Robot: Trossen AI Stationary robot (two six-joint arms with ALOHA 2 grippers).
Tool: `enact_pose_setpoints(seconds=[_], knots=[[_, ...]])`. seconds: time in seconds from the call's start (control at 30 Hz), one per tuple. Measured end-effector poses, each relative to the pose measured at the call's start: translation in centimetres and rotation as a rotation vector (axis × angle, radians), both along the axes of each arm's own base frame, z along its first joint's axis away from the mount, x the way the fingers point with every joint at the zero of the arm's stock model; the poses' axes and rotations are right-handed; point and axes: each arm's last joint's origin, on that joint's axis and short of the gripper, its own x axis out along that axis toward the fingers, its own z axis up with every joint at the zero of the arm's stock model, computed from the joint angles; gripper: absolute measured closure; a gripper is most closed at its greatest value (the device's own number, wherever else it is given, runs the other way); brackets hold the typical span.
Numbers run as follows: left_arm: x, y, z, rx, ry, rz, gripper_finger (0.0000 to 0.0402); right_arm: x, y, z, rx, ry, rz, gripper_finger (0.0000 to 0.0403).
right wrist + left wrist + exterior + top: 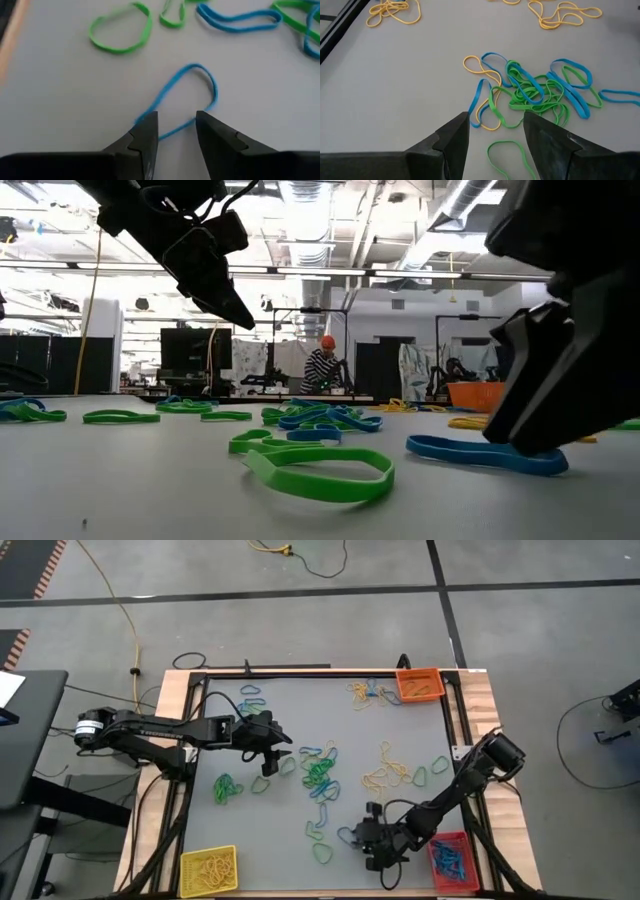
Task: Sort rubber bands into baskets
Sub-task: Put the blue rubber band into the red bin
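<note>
Rubber bands (320,772) in yellow, green and blue lie scattered over the grey table (290,730), thickest in a tangled blue-and-green heap near its middle, with loose yellow ones toward the orange basket (419,684). One blue band (182,97) lies flat in front of the right gripper (176,131) — its near end runs between the two dark fingers, which stand partly apart on either side of it; whether they pinch it yet cannot be told. This gripper sits low at the table's near edge, just beside the red basket (450,860), which holds blue bands. The yellow basket (208,870), at the opposite near corner, holds yellow bands.

The left gripper (496,135) hangs above the table beside the central heap — fingers apart, nothing between them, a green band (507,156) lying on the surface below.
</note>
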Motion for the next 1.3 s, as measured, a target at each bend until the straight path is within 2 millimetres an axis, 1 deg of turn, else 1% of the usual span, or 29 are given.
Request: enact_pose_setpoints(seconds=[0.1,0.37,0.47,0.63,0.77,0.9,1.13,1.3], knots=[[0.0,0.0,0.0,0.0,0.0,0.0,0.0223,0.0,-0.1,0.0,-0.003,0.006,-0.001,0.0275],[0.0,0.0,0.0,0.0,0.0,0.0,0.0223,-0.1,0.0,-0.1,0.013,0.034,0.037,0.0363],[0.0,0.0,0.0,0.0,0.0,0.0,0.0223,-0.1,0.1,-0.1,-0.01,0.032,0.062,0.0386],[0.0,0.0,0.0,0.0,0.0,0.0,0.0223,-0.2,0.6,0.3,-0.053,0.006,0.092,0.0386],[0.0,0.0,0.0,0.0,0.0,0.0,0.0223,0.1,1.6,1.2,-0.098,-0.032,0.124,0.0386],[0.0,0.0,0.0,0.0,0.0,0.0,0.0223,0.3,2.3,2.2,-0.157,-0.031,0.134,0.0386],[0.0,0.0,0.0,0.0,0.0,0.0,0.0223,-0.2,3.5,3.7,-0.242,0.032,0.139,0.0386],[0.0,0.0,0.0,0.0,0.0,0.0,0.0223,-1.6,4.5,5.0,-0.299,0.138,0.128,0.0386]])
